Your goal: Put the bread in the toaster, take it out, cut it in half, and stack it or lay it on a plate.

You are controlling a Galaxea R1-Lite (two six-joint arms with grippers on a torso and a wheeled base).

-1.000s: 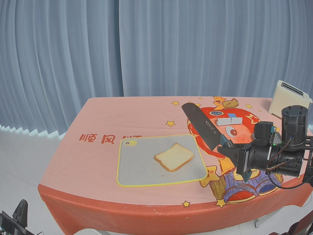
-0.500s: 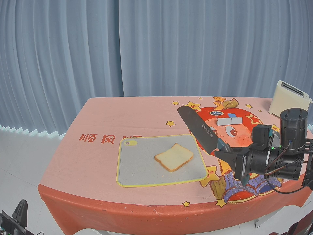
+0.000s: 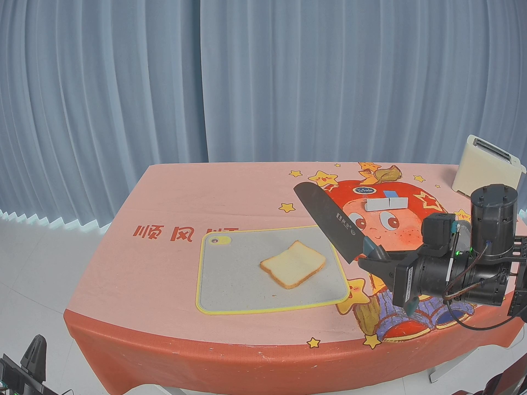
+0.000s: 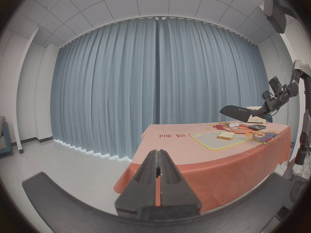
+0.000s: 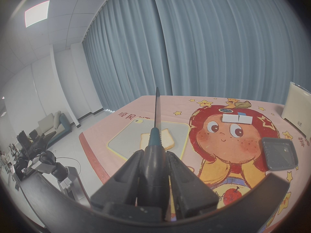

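Print first: red characters run along the bench (image 3: 181,204) just behind the cutting board (image 3: 230,281), the rightmost one's lower part cut off by the board's far edge. The knife (image 3: 331,215) blade carries small white lettering that we can't make out. A small white-and-blue block (image 3: 387,202) sits on the forehead of the printed cartoon face (image 3: 391,221). The right arm comes in low from the bench's right side, wrist about level, pointing toward the robot's left. Its right pincer (image 3: 377,252) is clamped on the knife's teal handle, with most of the handle buried between the fingers (image 5: 191,186). The blade angles up and away, in the air just beside the board's right edge, clear of the bread (image 3: 293,264). From the right wrist we see the blade edge-on, lined up over the slice. The bread lies flat and whole on the right half of the board. At the far right corner stands the toaster (image 3: 486,165), well apart from the board; we can't tell what its slot holds. Nearer than it, on the bench's right side, lies the dark tray (image 5: 279,152), mostly masked by the arm from the head camera. Low, off the bench's left front corner, sits the left pincer (image 4: 157,178), jaws pressed together, gripping nothing.
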